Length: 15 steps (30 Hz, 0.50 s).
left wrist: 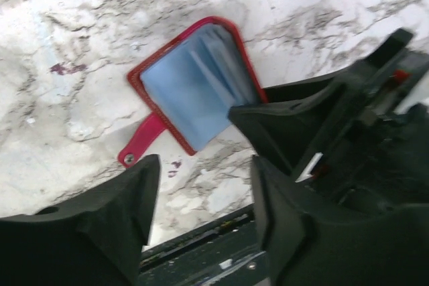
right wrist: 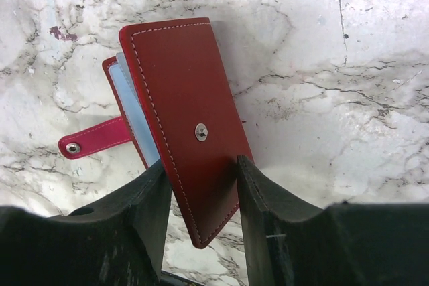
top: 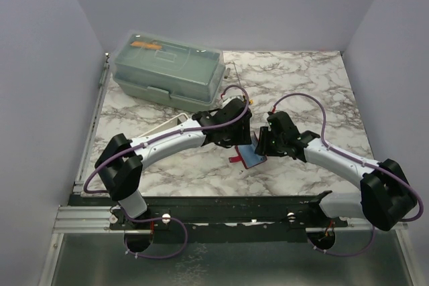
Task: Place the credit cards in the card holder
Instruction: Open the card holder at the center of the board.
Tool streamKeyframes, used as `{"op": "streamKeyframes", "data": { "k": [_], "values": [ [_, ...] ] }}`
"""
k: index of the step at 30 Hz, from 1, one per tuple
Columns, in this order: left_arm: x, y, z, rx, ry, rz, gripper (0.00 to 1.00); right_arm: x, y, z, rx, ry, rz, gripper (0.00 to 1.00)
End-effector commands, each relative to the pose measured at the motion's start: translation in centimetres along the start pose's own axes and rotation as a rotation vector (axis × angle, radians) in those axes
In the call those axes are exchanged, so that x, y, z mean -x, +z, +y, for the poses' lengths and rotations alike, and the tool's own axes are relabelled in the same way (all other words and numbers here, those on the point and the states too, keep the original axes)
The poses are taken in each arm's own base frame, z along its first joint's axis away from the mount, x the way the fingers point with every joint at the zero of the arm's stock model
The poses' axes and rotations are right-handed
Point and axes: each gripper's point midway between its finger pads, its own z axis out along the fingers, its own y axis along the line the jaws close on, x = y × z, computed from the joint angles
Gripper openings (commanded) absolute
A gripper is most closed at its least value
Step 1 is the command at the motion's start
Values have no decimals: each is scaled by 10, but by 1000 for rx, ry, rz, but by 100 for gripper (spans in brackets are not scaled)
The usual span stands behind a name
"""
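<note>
The table [top: 301, 85] is white marble with grey veins, closed in by plain pale walls [top: 221, 5] at the left, far and right sides. A metal rail [top: 94, 132] runs along its left edge and a dark bar [top: 228, 209] along the near edge, where both arms are bolted. A translucent green box [top: 167, 68] sits in the far left corner, its long side slanted to the far edge.

The widest stretch of open marble lies from the middle out to the far right corner and the right edge. The two arms arch in from the near corners and meet close together, so the room around their wrists is tight.

The holder [right wrist: 184, 98] lies about midway across the table, nearer the near edge than the far one. It is red and open. Its cover with a snap stud [right wrist: 201, 132] is tilted up over the lower half. The long axis runs away from the right gripper [right wrist: 201, 172], its far end leaning slightly left. The strap [right wrist: 94, 140] sticks out sideways toward the left edge and lies flat on the marble. A blue-grey card [left wrist: 191, 92] sits inside, its long side along the holder's; several blue layers show, and I cannot tell how many.

The right gripper clasps the cover's near end, one finger on each face. The left gripper [left wrist: 204, 172] hangs just beside the holder with its jaws apart, and nothing is held between them.
</note>
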Motion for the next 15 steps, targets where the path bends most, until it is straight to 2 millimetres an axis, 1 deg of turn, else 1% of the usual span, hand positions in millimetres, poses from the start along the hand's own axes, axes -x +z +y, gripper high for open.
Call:
{"op": "streamKeyframes", "data": {
  "k": [1, 3, 6, 8, 11, 15],
  "values": [
    [14, 4, -29, -74, 15, -13, 53, -3, 3, -1, 5, 6, -5, 43],
    [18, 16, -30, -60, 24, -19, 43, -4, 3, -1, 7, 5, -5, 42],
    [21, 34, -24, -17, 17, -22, 26, -4, 3, -1, 2, 6, -5, 42],
    [21, 45, -20, -1, 0, -6, 19, -2, 2, -1, 1, 6, -10, 42],
    [19, 59, -12, 18, -27, 27, 14, -2, 0, -2, -2, 7, -16, 42],
    [14, 74, -7, 29, -37, 45, 13, -2, -1, -2, 2, 9, -15, 42]
  ]
}}
